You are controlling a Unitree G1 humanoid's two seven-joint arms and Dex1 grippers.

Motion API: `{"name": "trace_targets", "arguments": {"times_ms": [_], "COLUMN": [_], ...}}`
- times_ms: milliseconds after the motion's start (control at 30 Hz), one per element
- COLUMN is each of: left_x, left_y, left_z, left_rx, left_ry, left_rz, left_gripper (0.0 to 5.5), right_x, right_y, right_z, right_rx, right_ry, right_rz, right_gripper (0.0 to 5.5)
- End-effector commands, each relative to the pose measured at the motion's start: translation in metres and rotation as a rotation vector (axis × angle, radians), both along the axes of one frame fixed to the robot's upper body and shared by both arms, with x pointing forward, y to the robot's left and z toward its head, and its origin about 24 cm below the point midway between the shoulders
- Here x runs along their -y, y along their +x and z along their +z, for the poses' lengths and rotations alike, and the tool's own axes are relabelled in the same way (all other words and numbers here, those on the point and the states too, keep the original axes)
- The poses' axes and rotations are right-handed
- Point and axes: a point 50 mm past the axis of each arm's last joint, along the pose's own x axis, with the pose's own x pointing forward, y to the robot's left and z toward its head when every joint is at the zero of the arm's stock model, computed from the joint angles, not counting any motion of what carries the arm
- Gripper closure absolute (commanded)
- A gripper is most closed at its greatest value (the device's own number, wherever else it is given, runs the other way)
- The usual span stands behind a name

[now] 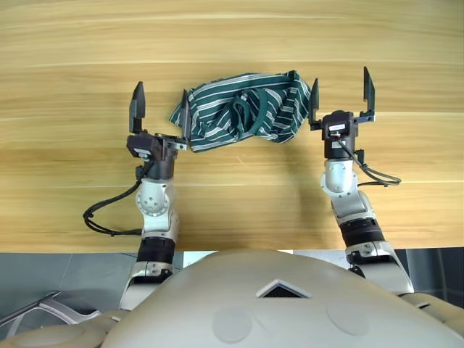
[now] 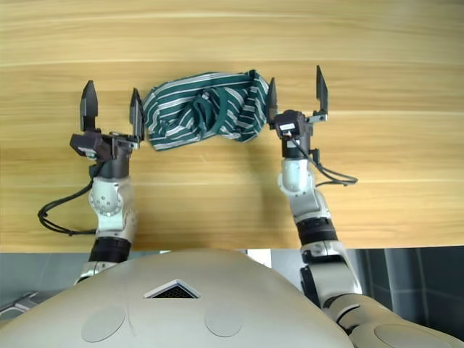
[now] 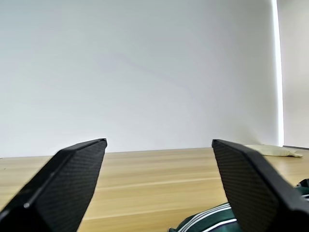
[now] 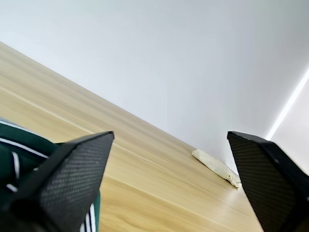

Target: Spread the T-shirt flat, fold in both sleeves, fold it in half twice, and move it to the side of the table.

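The T-shirt (image 1: 243, 109) lay bunched in a green-striped heap on the table (image 1: 232, 36), its long axis running side to side between the two arms. The left gripper (image 1: 161, 109) and the right gripper (image 1: 341, 93) both stood with fingers spread wide and nothing held. Each one's inner finger was just at the near end of the heap. Neither arm was clearly nearer, so the spreading step would probably call for both to reach inward.

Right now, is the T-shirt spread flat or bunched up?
Bunched up: the T-shirt lies crumpled in a heap on the table, its stripes running in different directions.
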Motion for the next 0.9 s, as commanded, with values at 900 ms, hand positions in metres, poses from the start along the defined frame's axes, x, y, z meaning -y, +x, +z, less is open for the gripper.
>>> {"name": "trace_targets", "arguments": {"times_ms": [900], "left_x": [-0.025], "left_y": [0.002], "left_z": [0.011], "left_rx": [0.028], "left_ry": [-0.027], "left_rz": [-0.067], "left_gripper": [1.46], "right_x": [0.013], "right_y": [0.0], "right_z": [0.02], "right_rx": [-0.009], "right_ry": [-0.144], "right_rz": [0.211], "right_gripper": [0.45]}}
